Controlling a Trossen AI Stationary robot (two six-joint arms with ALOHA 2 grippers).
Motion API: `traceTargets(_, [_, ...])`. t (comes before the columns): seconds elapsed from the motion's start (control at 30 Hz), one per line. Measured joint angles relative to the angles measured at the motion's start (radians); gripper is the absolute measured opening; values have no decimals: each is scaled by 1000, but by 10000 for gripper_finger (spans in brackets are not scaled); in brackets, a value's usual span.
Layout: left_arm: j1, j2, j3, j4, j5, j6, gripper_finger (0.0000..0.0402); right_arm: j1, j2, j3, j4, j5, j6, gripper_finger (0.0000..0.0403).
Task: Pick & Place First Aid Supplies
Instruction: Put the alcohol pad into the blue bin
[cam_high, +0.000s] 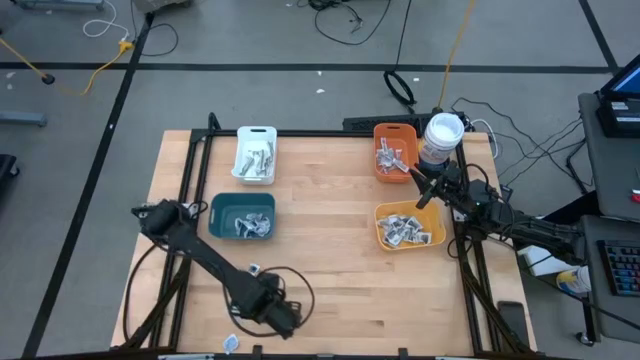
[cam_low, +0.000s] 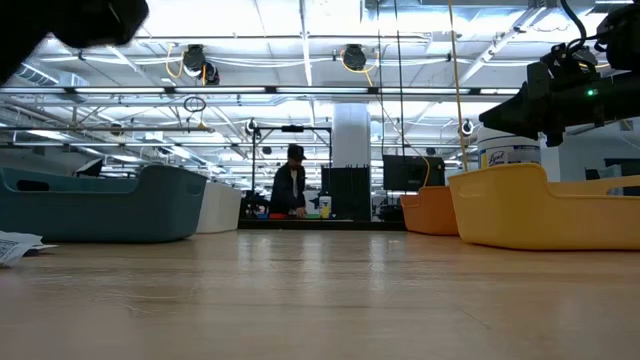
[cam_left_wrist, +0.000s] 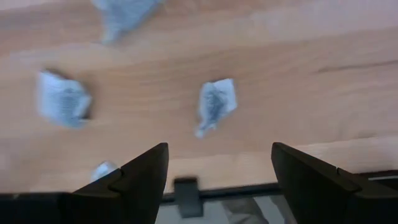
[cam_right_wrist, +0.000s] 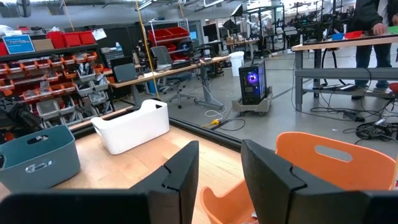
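- Over the table's near-left edge, the left gripper hangs with jaws spread and empty; loose packets lie on the wood beneath it.
- More packets fill the white, teal, orange and yellow bins.
- Right gripper hovers above the orange bin, jaws parted, holding nothing.
- Tub label is unreadable.

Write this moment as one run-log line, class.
left tool: open, over loose small white-grey packets on wooden table | right tool: open, empty, near orange plastic bin
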Motion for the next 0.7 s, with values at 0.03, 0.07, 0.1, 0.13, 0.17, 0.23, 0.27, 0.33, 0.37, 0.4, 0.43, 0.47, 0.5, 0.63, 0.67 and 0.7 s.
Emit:
traceTargets(0.03, [-1, 17, 0, 20, 1, 3, 282, 0, 0, 0, 0, 0, 0, 116])
traceTargets(0.07, [-1, 34, 0, 39, 1, 8, 278, 0, 0, 0, 0, 0, 0, 116])
traceTargets(0.1, [-1, 49, 0, 59, 5, 13, 274, 0, 0, 0, 0, 0, 0, 116])
traceTargets(0.13, [-1, 63, 0, 73, 11, 15, 270, 0, 0, 0, 0, 0, 0, 116])
traceTargets(0.17, [-1, 77, 0, 79, 18, 18, 266, 0, 0, 0, 0, 0, 0, 116])
traceTargets(0.23, [-1, 98, 0, 78, 37, 22, 260, 0, 0, 0, 0, 0, 0, 116])
traceTargets(0.27, [-1, 106, 0, 73, 42, 22, 258, 0, 0, 0, 0, 0, 0, 116])
traceTargets(0.33, [-1, 117, 0, 68, 46, 23, 256, 0, 0, 0, 0, 0, 0, 116])
traceTargets(0.37, [-1, 121, 0, 70, 46, 26, 256, 0, 0, 0, 0, 0, 0, 116])
traceTargets(0.4, [-1, 123, 0, 73, 46, 36, 255, 0, 0, 0, 0, 0, 0, 116])
traceTargets(0.43, [-1, 124, 0, 73, 45, 42, 255, 0, 0, 0, 0, 0, 0, 116])
traceTargets(0.47, [-1, 124, -4, 80, 45, 51, 255, 0, 0, 0, 0, 0, 0, 116])
traceTargets(0.5, [1, 124, -10, 92, 45, 63, 255, 0, 0, 0, 0, 0, 0, 116])
traceTargets(0.63, [13, 125, -17, 101, 54, 104, 255, 0, 0, 0, 0, 0, 0, 116])
traceTargets(0.67, [16, 125, -17, 102, 54, 107, 253, 0, 0, 0, 0, 0, 0, 116])
traceTargets(0.7, [19, 125, -17, 102, 54, 109, 250, 0, 0, 0, 0, 0, 0, 116])
